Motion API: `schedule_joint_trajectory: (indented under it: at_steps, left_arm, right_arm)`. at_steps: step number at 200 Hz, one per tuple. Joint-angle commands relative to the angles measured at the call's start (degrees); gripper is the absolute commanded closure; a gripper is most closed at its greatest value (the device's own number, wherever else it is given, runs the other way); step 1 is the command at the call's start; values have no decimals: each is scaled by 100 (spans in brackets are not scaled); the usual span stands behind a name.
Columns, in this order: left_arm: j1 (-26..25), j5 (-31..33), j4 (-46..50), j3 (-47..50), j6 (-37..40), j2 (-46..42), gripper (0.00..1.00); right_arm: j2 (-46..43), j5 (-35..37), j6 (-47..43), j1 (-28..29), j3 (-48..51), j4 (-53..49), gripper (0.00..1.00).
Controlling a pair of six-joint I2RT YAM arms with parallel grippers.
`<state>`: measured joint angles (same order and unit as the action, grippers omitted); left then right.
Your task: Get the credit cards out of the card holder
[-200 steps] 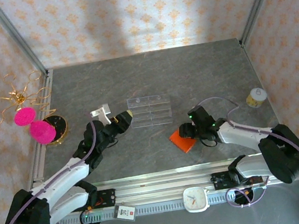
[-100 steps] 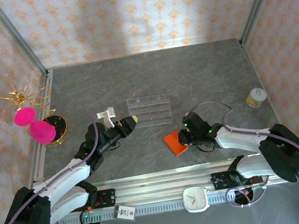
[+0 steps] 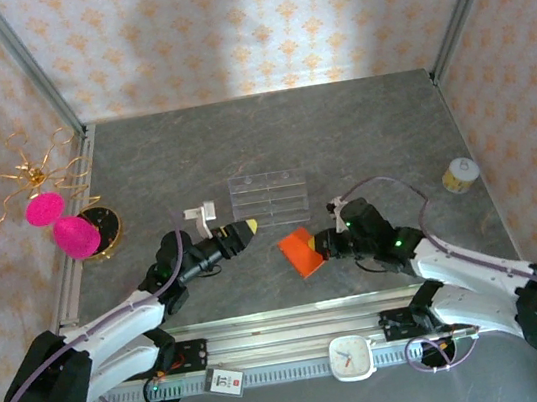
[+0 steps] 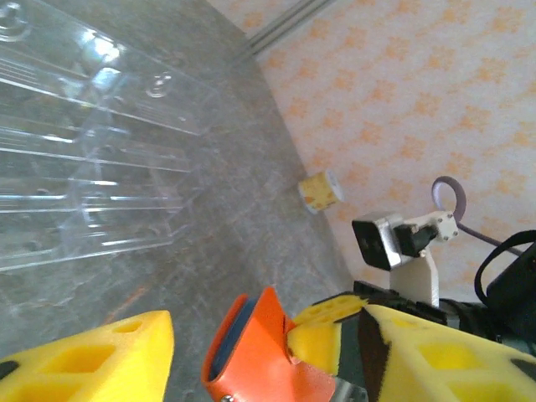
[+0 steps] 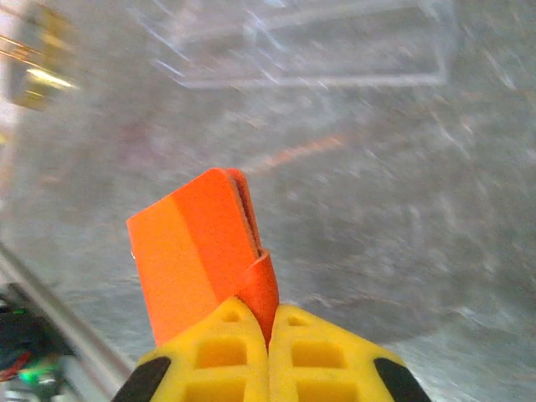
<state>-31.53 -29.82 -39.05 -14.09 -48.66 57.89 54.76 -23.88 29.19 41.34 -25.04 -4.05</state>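
The orange card holder is off the table, pinched at one folded edge by my right gripper, which is shut on it. In the right wrist view the holder sticks up from the closed fingers. My left gripper is open and points at the holder from the left, a short gap away. In the left wrist view the holder sits between my spread yellow fingers, touching neither, with a grey-blue inside edge showing. The credit cards are hidden inside the holder.
A clear plastic compartment tray lies just behind both grippers. A small yellow jar stands at the right edge. Pink flowers on a gold stand sit at the left wall. A white clock rests on the front rail.
The right gripper has shut on the card holder and carried it left, off the table. The left gripper has swung right toward it and opened slightly wider.
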Motion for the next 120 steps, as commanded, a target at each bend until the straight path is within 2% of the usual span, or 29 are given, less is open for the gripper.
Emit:
schedule_joint_trajectory:
  at_steps: [1,21,37,87,120]
  left_arm:
    - [-29,-366,-1289,174,-300,0,38]
    - [-38,-460,-2392,441,-607,86,33]
    - [-41,-526,-2813,490,-705,153,33]
    - [-77,-494,-2530,407,-535,127,33]
    - [-133,-433,-2719,376,-536,83,34]
  right_arm:
    - [-236,-206,123,28,-206,686,100]
    - [-264,-235,307,28,-297,1264,100]
    - [-206,-245,431,32,-406,1691,100]
    - [234,-270,491,182,-841,2334,100]
    - [650,-210,522,363,-1098,2735,100]
